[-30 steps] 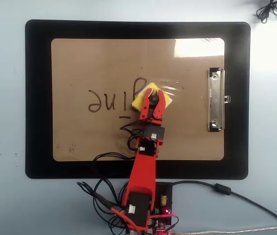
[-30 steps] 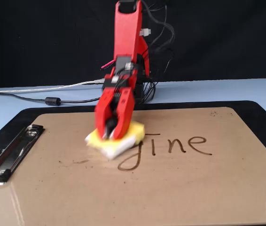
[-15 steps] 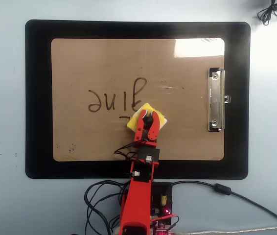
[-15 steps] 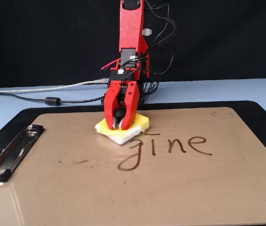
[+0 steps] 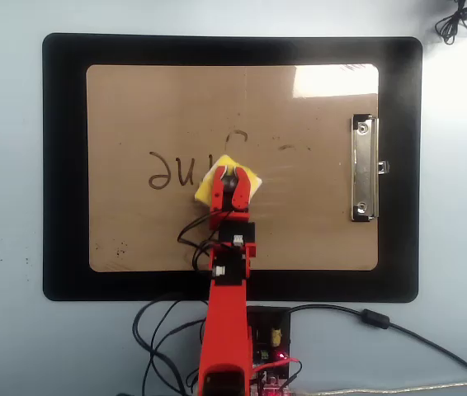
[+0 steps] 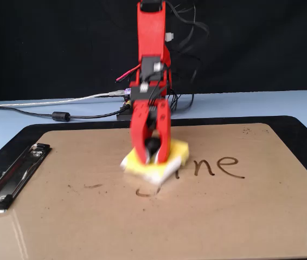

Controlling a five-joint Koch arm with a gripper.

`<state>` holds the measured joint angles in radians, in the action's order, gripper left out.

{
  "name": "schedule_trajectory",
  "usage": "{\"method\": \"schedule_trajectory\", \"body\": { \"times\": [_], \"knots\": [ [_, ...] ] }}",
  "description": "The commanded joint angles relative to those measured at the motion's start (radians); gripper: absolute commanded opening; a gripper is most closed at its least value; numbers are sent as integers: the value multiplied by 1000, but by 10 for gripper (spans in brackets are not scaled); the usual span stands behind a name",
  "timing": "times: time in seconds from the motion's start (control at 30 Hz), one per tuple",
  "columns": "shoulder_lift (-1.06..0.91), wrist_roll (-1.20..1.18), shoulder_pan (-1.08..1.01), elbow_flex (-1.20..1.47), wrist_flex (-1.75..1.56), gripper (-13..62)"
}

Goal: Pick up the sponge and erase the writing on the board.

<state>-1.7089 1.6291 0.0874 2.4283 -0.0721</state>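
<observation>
On smooth tan board [image 5: 134, 99], red fingers [image 5: 228, 186] clamped on square yellow sponge [image 5: 250, 178], beside brown writing [image 5: 172, 169].

One sponge [image 5: 217, 175], one board [image 5: 134, 107], one black mat [image 5: 64, 165], one metal clip [image 5: 364, 169], one arm [image 5: 225, 322].

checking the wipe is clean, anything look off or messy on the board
Mostly tidy. The tool presses the sponge flat on the board, but faint marker smears remain where letters were wiped, and "ne" is unerased.
</observation>
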Motion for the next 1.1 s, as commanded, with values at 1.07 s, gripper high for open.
{"method": "schedule_trajectory", "body": {
  "times": [1.07],
  "knots": [
    [434,0,-149,-380,-247,-80]
  ]
}}
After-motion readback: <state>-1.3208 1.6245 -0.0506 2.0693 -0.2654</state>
